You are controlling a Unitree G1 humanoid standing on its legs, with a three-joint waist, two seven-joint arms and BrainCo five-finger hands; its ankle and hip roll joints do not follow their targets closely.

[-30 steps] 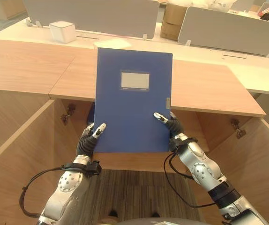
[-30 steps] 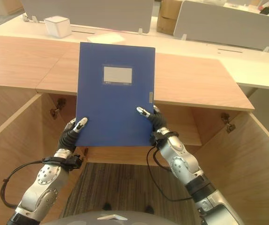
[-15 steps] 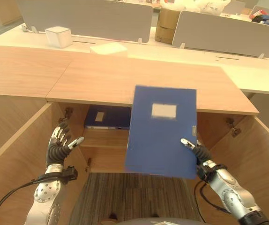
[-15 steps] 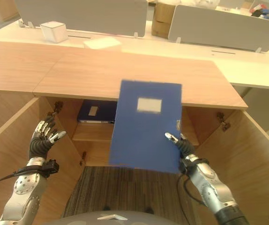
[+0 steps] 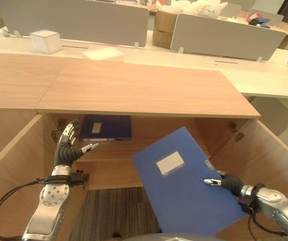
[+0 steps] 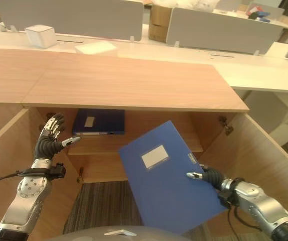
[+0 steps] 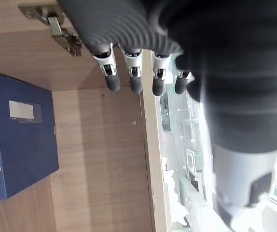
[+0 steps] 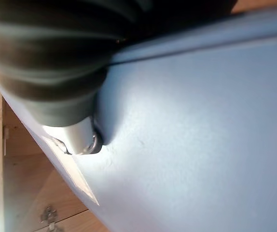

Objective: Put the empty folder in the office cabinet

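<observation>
Right hand [image 6: 211, 176] pinching the tilted blue folder [image 5: 186, 183] before the open cabinet [image 5: 149, 95]; left hand [image 5: 69, 145] free, fingers spread, near the shelf's [image 6: 129, 145] left edge.

Silver-grey arms, dark ribbed wrist covers, dark-tipped silver fingers [image 5: 73, 131]

An open-plan office: before me, a long wooden cabinet [image 5: 134, 90] stands with its doors swung open, a blue binder [image 5: 106, 127] on its shelf; beyond it run pale desks [image 5: 264, 80] split by grey partition screens [image 5: 74, 20].
</observation>
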